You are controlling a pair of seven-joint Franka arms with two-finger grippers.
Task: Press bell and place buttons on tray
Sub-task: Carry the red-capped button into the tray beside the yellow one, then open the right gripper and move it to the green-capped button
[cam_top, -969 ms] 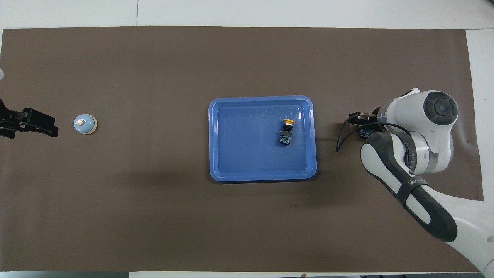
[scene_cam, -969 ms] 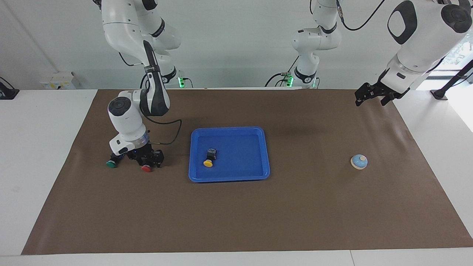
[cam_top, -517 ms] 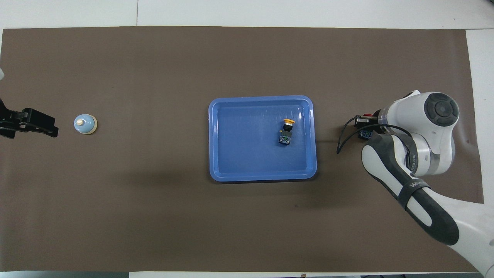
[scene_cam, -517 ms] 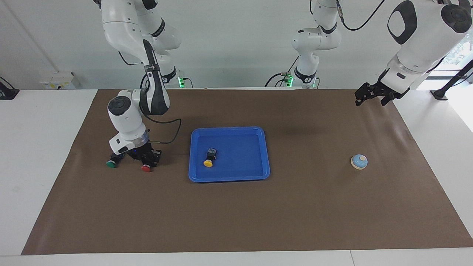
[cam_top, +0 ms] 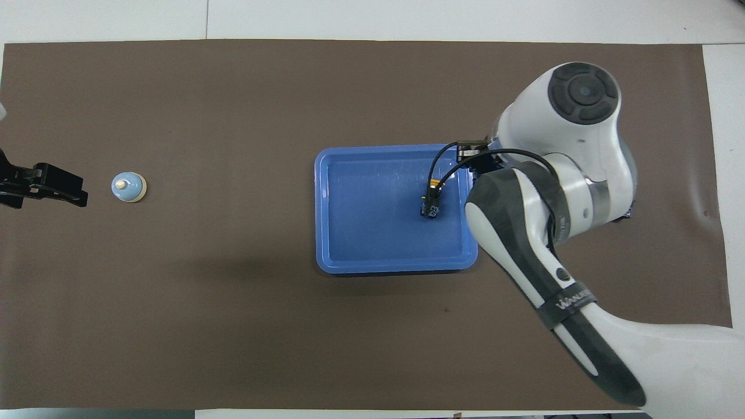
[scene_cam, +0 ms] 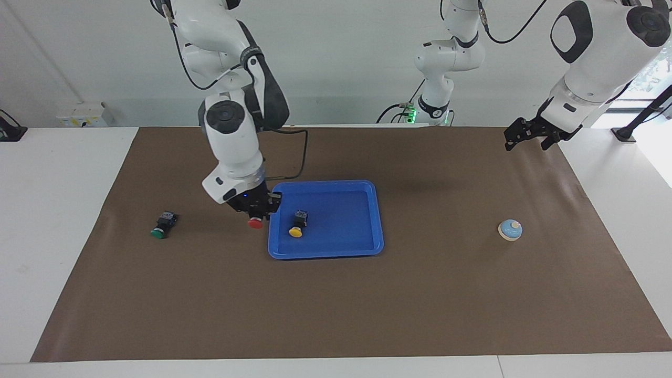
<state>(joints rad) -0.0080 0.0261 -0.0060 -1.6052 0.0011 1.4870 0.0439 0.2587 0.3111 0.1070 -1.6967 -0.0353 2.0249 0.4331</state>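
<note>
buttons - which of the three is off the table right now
The red button: the right gripper holds it in the air at the tray edge. The yellow button lies in the tray; the green button sits on the mat.

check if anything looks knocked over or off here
The yellow button in the tray and the green button on the mat both lie on their sides; nothing is spilled or damaged.

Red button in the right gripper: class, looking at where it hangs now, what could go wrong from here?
1. The red button hangs in the right gripper over the tray rim; released there, it might tip out onto the mat.
2. The yellow button lies close by in the tray and could be knocked.
3. The green button lies on the mat, easily forgotten.
</note>
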